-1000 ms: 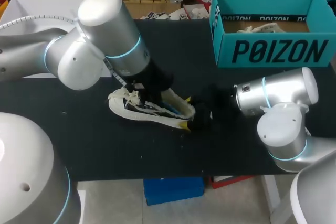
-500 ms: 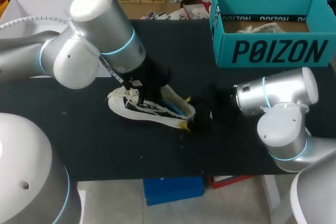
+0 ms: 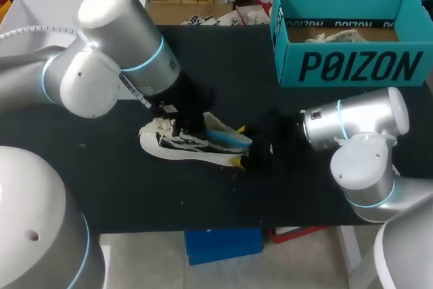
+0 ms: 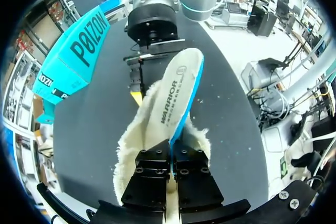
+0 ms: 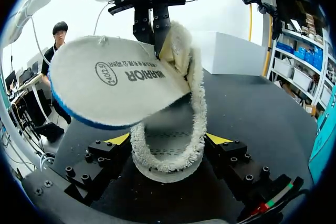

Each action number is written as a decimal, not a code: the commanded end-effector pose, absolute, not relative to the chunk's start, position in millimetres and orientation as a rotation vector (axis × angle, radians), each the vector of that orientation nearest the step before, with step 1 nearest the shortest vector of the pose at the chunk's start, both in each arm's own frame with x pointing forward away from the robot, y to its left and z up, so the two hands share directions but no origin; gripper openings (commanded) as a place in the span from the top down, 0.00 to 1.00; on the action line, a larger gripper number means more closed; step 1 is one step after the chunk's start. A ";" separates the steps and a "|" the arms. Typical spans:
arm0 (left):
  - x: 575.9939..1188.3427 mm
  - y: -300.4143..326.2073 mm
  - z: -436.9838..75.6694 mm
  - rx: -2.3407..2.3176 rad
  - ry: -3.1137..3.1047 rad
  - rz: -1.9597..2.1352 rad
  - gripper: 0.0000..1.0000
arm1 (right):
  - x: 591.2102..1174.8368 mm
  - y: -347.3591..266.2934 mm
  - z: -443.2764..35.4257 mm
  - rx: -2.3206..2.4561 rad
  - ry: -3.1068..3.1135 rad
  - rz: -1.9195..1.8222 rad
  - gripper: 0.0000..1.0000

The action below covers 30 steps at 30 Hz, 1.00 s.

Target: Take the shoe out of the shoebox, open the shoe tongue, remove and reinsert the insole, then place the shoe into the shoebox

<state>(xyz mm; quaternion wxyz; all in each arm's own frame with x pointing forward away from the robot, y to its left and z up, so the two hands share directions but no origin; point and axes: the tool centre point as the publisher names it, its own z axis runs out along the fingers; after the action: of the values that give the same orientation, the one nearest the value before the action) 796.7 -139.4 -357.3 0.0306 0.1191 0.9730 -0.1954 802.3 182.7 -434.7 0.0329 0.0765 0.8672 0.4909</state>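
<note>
1. My left gripper [image 4: 171, 150] is shut narrow on the near end of the insole [image 4: 176, 93], its fingers pinching the edge from both sides. Over the last second this arm has drawn up and back toward my left side, taking the insole with it.
2. The insole now stands tilted, with its free heel end raised clear of the fleece lining. More of its blue edge shows in the head view than a second ago.
3. I judge from this that the reinsertion is already under way. What is left is to finish reinserting the insole and put the shoe in the box.
4. The shoe has not moved. It lies on the black table [image 3: 122, 187] between my two arms, out of the box.
5. My right gripper [image 5: 168, 145] has kept its place and is closed on the far end of the shoe, one yellow tip against each side, steadying it.
6. The teal shoebox [image 3: 352, 65] stands open at the table's far right corner, well apart from the shoe. Something pale lies inside it that I cannot identify.
7. Count, near to far: two grippers, both gripping; one insole; one shoe; one shoebox.
</note>
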 end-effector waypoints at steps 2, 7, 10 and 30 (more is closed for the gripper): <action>799.7 -147.6 -370.4 0.365 3.006 -0.565 1.00 | 802.8 184.7 -438.4 0.238 2.670 1.508 1.00; 802.5 -152.6 -373.1 0.385 2.988 -0.574 0.80 | 802.8 184.7 -438.4 0.238 2.670 1.508 1.00; 801.6 -156.3 -371.9 0.424 2.960 -0.582 0.63 | 802.8 184.7 -438.4 0.238 2.670 1.508 1.00; 802.9 -189.1 -375.6 0.633 2.875 -0.644 0.58 | 802.8 184.7 -438.4 0.238 2.670 1.508 1.00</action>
<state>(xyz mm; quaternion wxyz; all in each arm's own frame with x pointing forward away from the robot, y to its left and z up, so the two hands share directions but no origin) 798.0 -179.1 -367.8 0.0658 0.2068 0.9528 -0.2124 802.3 182.6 -434.8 0.0330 0.0766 0.8672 0.4909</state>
